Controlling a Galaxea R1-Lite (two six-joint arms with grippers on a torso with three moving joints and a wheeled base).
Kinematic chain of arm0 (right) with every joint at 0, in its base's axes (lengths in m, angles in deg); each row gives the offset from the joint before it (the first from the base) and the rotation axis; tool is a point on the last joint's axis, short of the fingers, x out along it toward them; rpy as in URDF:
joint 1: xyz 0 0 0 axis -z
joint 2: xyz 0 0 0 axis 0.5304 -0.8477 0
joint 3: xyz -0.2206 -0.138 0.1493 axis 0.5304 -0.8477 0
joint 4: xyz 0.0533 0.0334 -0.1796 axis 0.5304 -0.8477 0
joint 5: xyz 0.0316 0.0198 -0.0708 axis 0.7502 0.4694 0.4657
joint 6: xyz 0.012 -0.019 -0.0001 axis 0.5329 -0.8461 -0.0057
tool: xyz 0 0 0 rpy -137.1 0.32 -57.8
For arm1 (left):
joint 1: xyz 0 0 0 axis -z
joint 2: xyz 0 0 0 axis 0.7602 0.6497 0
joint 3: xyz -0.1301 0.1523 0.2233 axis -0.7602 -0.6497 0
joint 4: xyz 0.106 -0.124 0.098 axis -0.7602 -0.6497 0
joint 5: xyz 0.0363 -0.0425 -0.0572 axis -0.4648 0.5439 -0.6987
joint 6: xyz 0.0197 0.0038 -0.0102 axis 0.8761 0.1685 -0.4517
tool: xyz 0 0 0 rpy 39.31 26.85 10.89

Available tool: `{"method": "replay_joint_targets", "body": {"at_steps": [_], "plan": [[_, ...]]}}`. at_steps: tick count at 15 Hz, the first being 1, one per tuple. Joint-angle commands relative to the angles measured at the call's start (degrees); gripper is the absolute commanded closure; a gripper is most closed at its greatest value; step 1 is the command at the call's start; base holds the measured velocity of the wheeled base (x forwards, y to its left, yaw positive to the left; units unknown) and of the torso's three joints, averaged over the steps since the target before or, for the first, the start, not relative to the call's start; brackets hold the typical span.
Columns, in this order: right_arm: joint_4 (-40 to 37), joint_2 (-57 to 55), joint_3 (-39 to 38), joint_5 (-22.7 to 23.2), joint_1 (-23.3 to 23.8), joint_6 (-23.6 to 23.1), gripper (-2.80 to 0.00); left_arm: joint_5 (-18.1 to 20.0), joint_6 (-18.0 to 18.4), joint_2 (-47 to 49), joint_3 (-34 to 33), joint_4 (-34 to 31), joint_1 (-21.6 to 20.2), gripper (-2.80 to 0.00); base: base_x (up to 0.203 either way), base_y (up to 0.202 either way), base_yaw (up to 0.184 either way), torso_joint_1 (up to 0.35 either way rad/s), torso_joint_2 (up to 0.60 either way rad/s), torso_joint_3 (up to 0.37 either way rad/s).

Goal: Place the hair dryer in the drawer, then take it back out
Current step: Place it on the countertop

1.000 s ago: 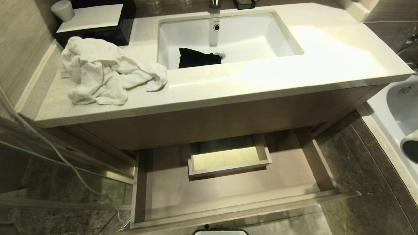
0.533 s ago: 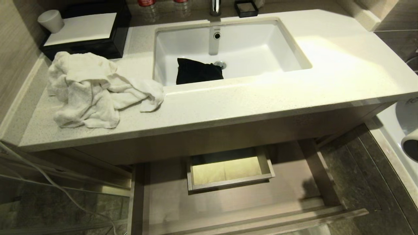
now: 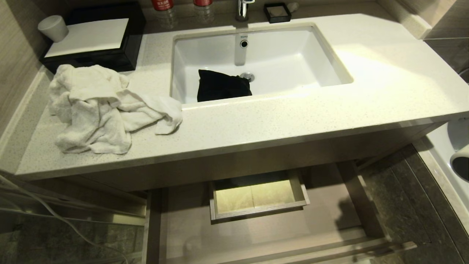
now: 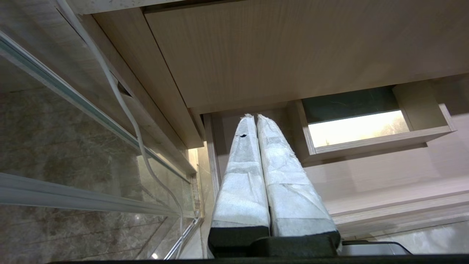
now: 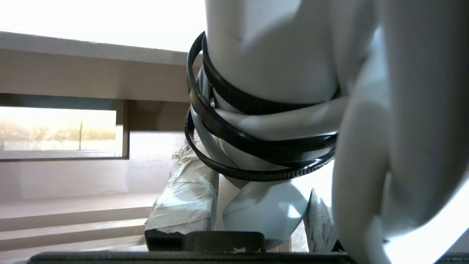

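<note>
The white hair dryer [image 5: 278, 66] is in my right gripper [image 5: 256, 198], whose taped fingers [image 5: 187, 194] are shut on its handle; its cord is bundled round it with black ties. Its barrel with the dark round end [image 3: 462, 167] pokes in at the head view's right edge, to the right of the vanity. The light-brown drawer [image 3: 256, 234] stands pulled out below the counter, with a boxed cutout [image 3: 256, 198] at mid-back, and nothing lies in it. My left gripper [image 4: 253, 116] is shut and holds nothing, low by the drawer's [image 4: 384, 176] left side.
A crumpled white towel [image 3: 102, 110] lies on the counter [image 3: 293, 121] at the left. A black cloth [image 3: 223, 86] sits in the sink [image 3: 293, 55]. A black box [image 3: 91, 40] with a white cup [image 3: 53, 27] stands at the back left. A glass panel and a thin cord [image 4: 121, 110] border the left.
The whole head view has shifted: the counter and drawer sit lower in the picture and more of the counter's back shows. The hair dryer's end keeps its place at the right edge.
</note>
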Motion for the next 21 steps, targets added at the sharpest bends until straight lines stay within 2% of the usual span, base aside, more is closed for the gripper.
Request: {"method": "replay_joint_targets", "body": {"at_steps": [1,7,13,16,20,21], "plan": [[-0.2,-0.6,1.2,0.2,-0.1,-0.2,0.00,0.0,0.0,0.0,0.0,0.0,0.0,0.00,0.000,0.000,0.000,0.000,0.00,0.000],[-0.3,-1.8,2.0,0.4,0.0,-1.9,0.00,0.0,0.0,0.0,0.0,0.0,0.0,0.00,0.000,0.000,0.000,0.008,0.00,0.006],[0.4,-2.1,2.0,0.5,-0.1,-2.8,0.00,0.0,0.0,0.0,-0.1,0.0,0.0,0.00,0.000,0.000,0.000,0.288,-0.13,0.157],[-0.4,-5.0,5.2,0.3,-0.1,-3.5,0.00,0.0,0.0,0.0,-0.1,0.0,0.0,0.00,0.000,0.000,0.000,0.241,-0.12,0.103],[-0.5,-11.9,10.2,0.6,-0.1,-3.7,0.00,0.0,0.0,0.0,-0.1,0.0,0.0,0.00,0.000,0.000,0.000,0.031,-0.02,0.015],[0.0,-13.4,11.5,0.7,-0.2,-5.1,0.00,0.0,0.0,0.0,-0.1,0.0,0.0,0.00,0.000,0.000,0.000,0.000,0.00,0.000]]}}
